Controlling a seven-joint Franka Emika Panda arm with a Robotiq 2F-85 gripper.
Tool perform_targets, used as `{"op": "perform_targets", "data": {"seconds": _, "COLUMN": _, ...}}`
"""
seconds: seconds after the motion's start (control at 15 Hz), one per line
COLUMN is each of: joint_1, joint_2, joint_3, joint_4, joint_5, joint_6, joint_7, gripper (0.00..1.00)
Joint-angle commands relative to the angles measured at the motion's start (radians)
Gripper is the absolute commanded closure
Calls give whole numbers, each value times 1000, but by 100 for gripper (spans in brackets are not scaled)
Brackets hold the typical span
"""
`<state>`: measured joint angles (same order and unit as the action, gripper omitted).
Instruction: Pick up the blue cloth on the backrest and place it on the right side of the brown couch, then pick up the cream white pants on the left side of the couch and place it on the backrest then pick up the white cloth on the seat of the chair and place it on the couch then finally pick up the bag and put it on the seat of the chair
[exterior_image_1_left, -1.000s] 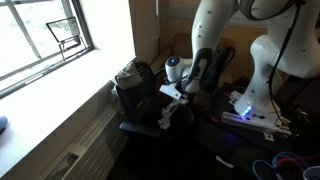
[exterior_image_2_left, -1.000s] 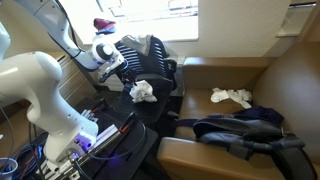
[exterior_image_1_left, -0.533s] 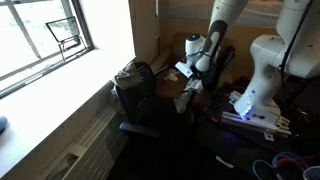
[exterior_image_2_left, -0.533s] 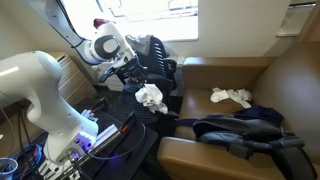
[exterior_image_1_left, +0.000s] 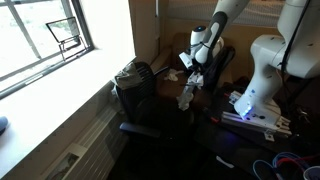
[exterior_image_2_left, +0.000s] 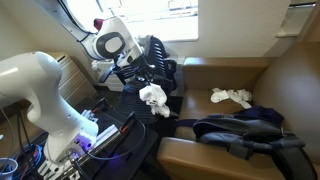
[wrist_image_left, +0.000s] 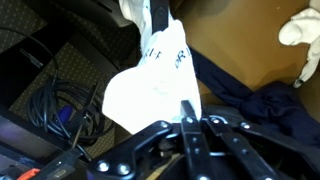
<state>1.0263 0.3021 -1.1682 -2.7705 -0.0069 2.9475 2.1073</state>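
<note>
Now the fingers are pinching the crumpled white cloth by its top, so it is dangling clear above the black office chair seat, ready for carrying to the brown couch beside that chair.

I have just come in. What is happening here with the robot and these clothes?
The robot arm's gripper is shut on the white cloth, which hangs in the air just above the black chair. The dark bag appears to rest on the brown couch. On the brown couch the blue cloth is spread out, and the cream pants lie behind it. The white cloth is not yet on the couch.
</note>
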Motion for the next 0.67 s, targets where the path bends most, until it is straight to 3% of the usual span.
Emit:
{"op": "perform_targets", "data": {"seconds": 0.0, "joint_1": -119, "joint_2": -97, "joint_3": -132, "joint_4": 30, "joint_5": -2, "joint_6": -27, "joint_7": -67, "gripper": 99}}
{"op": "perform_targets", "data": {"seconds": 0.27, "joint_1": -215, "joint_2": -162, "joint_3": -301, "joint_4": 150, "joint_5": 10, "joint_6": -130, "joint_7": -111, "gripper": 99}}
{"op": "perform_targets", "data": {"seconds": 0.33, "joint_1": -249, "joint_2": -187, "joint_3": -308, "joint_4": 199, "joint_5": 21, "joint_6": -188, "joint_7": -116, "gripper": 99}}
{"op": "perform_targets", "data": {"seconds": 0.4, "joint_1": -196, "joint_2": -110, "joint_3": -293, "joint_4": 123, "joint_5": 5, "joint_6": -97, "joint_7": -88, "gripper": 95}}
{"op": "perform_targets", "data": {"seconds": 0.6, "joint_1": -250, "joint_2": -177, "joint_3": -319, "joint_4": 195, "joint_5": 5, "joint_6": -170, "joint_7": -108, "gripper": 99}}
